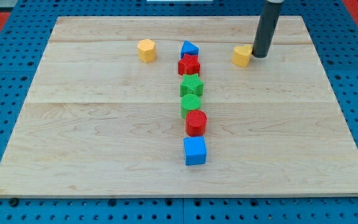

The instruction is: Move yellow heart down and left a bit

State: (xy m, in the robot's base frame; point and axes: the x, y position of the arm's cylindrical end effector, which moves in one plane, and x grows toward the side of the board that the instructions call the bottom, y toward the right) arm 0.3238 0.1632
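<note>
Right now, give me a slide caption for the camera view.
My tip touches the yellow heart from the view's right, near the board's top edge.

Eight blocks, one board.

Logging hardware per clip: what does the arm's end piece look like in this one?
Only a straight, smooth cylindrical rod shows, dark grey to black with a slight sheen, entering from the view's top. No cables, markings or jaws are visible on it. My tip is blunt and plain, right beside the yellow heart on the heart's right in the view.
</note>
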